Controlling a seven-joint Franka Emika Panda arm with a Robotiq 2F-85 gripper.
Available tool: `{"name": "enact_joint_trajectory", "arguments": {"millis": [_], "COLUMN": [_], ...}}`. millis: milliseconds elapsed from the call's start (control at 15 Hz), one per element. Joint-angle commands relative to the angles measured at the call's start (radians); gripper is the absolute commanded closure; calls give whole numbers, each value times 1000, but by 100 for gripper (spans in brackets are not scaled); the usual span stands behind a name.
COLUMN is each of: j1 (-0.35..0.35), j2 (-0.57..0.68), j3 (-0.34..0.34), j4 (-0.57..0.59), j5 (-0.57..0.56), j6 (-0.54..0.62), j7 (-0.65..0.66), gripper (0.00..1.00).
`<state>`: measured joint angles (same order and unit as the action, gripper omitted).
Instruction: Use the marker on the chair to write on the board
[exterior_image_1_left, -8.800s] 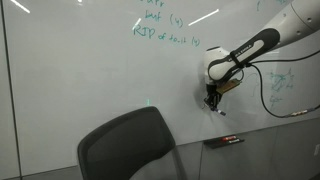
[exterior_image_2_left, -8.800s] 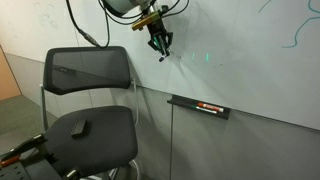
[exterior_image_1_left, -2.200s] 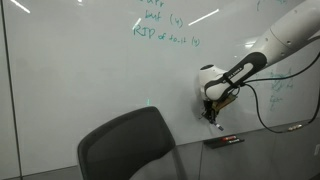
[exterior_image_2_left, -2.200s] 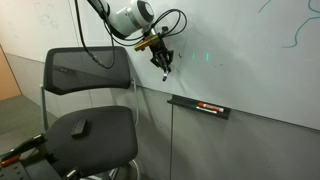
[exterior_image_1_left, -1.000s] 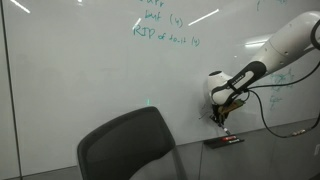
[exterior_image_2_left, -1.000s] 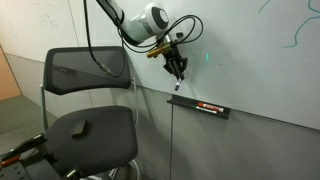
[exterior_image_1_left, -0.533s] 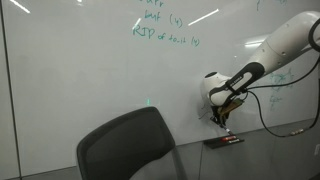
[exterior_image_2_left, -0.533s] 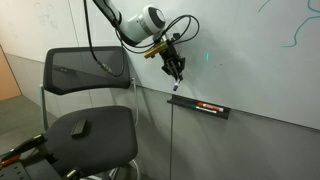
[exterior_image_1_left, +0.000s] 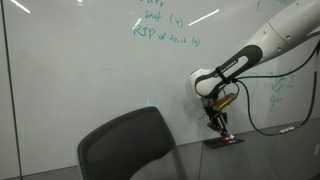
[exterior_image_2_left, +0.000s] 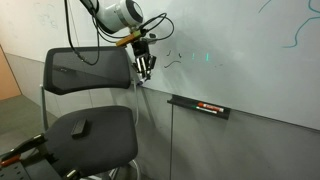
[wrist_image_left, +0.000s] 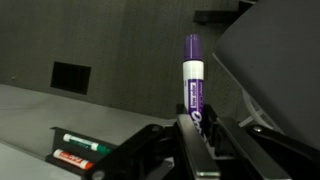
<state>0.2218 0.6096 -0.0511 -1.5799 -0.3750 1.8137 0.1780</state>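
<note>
My gripper (wrist_image_left: 193, 124) is shut on a purple marker (wrist_image_left: 193, 72) with a white band, which sticks straight out from the fingers. In both exterior views the gripper (exterior_image_1_left: 217, 118) (exterior_image_2_left: 145, 66) hangs close to the white board (exterior_image_1_left: 90, 60) (exterior_image_2_left: 250, 45), just past the chair's backrest. The marker's tip (exterior_image_2_left: 141, 83) points down near the board's lower edge; I cannot tell whether it touches. The dark chair (exterior_image_1_left: 125, 148) (exterior_image_2_left: 88, 130) stands in front of the board. Its rounded backrest fills the right side of the wrist view (wrist_image_left: 275, 80).
A black tray (exterior_image_2_left: 199, 106) (exterior_image_1_left: 224, 141) on the board's ledge holds green and red markers (wrist_image_left: 80, 150). A small dark flat object (exterior_image_2_left: 80, 126) lies on the chair seat. Green handwriting (exterior_image_1_left: 160, 30) marks the board's top. A cable hangs from the arm.
The gripper with the marker has moved down. A thin dark line now shows on the board where it was.
</note>
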Motion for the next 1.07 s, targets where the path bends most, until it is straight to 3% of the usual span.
{"name": "enact_joint_trajectory", "arguments": {"millis": [0,200,533,800,1000], "j1": [-35,-54,-78,-77,-45], "j2": [-75,-135,-200,-143,-63], "j3": [76,125,204,262,271], "j4": [-126,-254,-490,-602,-611], "j5": [74,137,223,281,233], "j6": [-48,-1,265,513,610], "j7": [-111,-181,-322,-437,-457], "gripper": [93,92,93,92,92]}}
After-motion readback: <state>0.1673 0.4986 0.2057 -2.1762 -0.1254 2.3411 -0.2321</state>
